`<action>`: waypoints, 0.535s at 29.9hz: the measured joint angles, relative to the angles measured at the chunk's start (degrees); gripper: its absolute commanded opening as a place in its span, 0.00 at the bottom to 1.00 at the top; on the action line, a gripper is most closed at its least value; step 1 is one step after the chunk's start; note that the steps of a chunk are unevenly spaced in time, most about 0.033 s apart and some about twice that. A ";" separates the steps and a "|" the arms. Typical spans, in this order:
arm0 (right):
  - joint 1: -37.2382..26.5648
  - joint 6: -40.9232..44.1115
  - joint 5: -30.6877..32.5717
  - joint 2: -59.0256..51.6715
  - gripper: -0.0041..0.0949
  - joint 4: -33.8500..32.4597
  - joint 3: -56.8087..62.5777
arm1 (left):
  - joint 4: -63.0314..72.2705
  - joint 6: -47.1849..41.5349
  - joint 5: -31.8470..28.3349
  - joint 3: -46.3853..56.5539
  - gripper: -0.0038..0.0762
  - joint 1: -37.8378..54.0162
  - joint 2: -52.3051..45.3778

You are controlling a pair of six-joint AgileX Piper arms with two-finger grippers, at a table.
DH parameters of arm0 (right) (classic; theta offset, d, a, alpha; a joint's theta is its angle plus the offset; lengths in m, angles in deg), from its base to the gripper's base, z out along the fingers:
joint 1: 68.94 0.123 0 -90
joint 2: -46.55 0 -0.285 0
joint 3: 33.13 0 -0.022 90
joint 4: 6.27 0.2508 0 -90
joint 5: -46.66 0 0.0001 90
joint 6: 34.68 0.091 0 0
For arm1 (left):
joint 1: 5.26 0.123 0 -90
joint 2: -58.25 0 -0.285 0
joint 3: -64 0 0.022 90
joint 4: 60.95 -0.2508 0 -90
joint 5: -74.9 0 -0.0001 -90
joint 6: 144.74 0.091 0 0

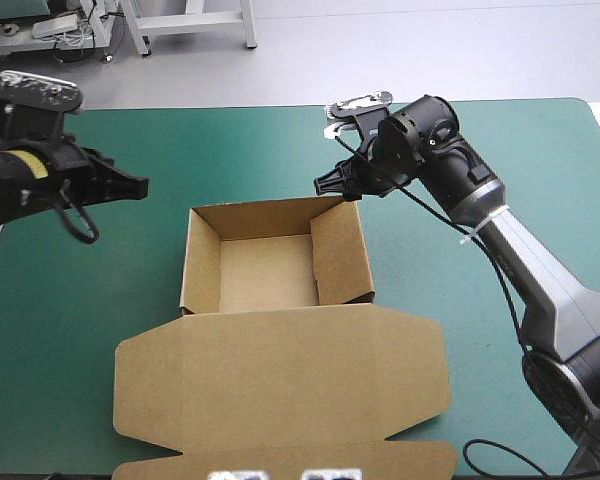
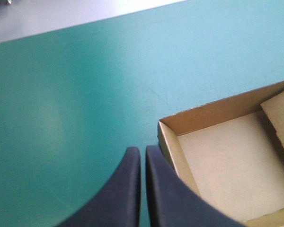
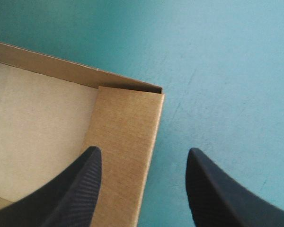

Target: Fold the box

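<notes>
Gaping right fingers over box, left fingers together

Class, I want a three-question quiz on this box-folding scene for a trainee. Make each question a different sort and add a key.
1. True or false: the right gripper is open, with one finger over the inside of the box and the other over the teal-green cover outside it.
2. Multiple choice: the lid is A) lying flat, toward the table's near edge; B) standing upright; C) folded down over the tray.
3. Fill in: the left gripper, beside the box's far left corner, is ___ (open or shut).

Key: 1 true; 2 A; 3 shut.
</notes>
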 measured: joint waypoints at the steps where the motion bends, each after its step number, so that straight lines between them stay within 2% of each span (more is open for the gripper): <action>1: -0.65 0.00 0.00 0.20 0.54 1.60 0.00 | -0.09 0.06 0.00 0.34 0.04 0.00 -1.75; 6: -3.68 -0.50 0.00 2.36 0.54 8.16 0.00 | -0.13 0.19 0.00 4.14 0.04 0.00 -9.72; 16: -3.98 -3.58 -0.37 5.63 0.54 10.50 9.26 | -0.26 -0.06 0.00 21.41 0.04 0.00 -21.00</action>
